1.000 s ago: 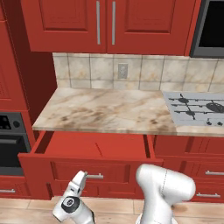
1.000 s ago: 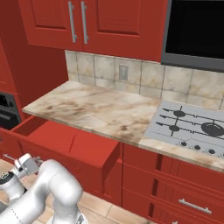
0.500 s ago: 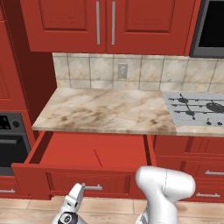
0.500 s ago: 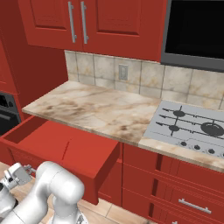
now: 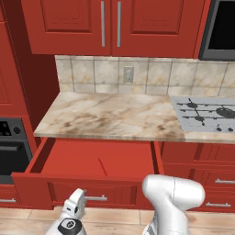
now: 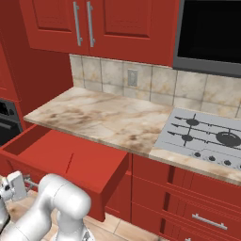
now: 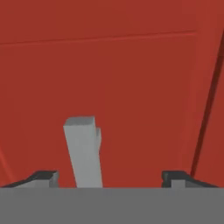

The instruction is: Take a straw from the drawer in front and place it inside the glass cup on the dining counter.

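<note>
Two cabinet doors [image 5: 110,25] with vertical silver handles hang at the top of your left base view, above a tiled backsplash [image 5: 137,75] with a wall outlet [image 5: 128,74]. Below them runs the marbled worktop [image 5: 110,117], and to its right you see the gas hob [image 5: 206,112]; your right base view shows the same worktop [image 6: 99,117] and hob [image 6: 202,136] from the other side, with a dark appliance front [image 6: 209,33] above the hob. An oven [image 5: 11,147] sits at the left edge.

Under the worktop your drawer [image 5: 55,190] stands pulled out, its red floor exposed. From the right base view the drawer [image 6: 101,188] juts toward the robot, side wall facing you. The silver handle [image 5: 96,198] lies across the drawer front, just beside the gripper [image 5: 75,206]. Narrower drawers [image 5: 215,183] stack to the right.

Your arm rises white at the lower right of the left base view, the hand low in front of the drawer. In the hand view the gripper [image 7: 111,177] has its tips spread wide apart, nothing between them; the grey handle [image 7: 83,151] stands between the tips, nearer the left one, untouched against the red front [image 7: 131,78].

Smallest is the straw [image 5: 103,167], a thin red stick lying on the drawer floor near its middle; the right base view shows the straw [image 6: 69,163] as a slim slanted line.
</note>
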{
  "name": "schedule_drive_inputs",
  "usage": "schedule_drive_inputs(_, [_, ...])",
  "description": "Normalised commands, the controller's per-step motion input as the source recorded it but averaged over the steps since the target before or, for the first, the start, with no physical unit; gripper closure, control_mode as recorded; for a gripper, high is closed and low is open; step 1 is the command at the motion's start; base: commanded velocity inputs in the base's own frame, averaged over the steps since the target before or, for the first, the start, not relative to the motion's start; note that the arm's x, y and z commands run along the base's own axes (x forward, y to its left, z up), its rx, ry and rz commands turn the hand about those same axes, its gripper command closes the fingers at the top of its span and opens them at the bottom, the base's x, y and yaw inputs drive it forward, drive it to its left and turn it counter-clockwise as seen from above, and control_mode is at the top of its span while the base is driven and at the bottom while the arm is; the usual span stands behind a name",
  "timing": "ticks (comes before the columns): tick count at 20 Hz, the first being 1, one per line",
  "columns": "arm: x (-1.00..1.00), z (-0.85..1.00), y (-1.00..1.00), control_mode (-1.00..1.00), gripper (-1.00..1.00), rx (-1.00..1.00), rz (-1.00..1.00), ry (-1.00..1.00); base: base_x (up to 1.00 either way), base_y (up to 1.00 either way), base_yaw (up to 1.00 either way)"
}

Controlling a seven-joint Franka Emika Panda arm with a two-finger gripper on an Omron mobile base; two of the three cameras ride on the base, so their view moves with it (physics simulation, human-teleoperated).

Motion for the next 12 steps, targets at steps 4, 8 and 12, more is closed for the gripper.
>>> schedule_drive_inputs(4, [-0.33,0.06,0.02,-1.00,-1.00,0.16,0.00,0.44,0.00,0.00,0.00])
schedule_drive_inputs(8, [-0.66,0.14,0.11,-1.00,-1.00,0.14,0.00,0.31,0.00,0.00,0.00])
schedule_drive_inputs(12, [-0.91,0.78,0.06,-1.00,-1.00,0.11,0.00,0.02,0.00,0.00,0.00])
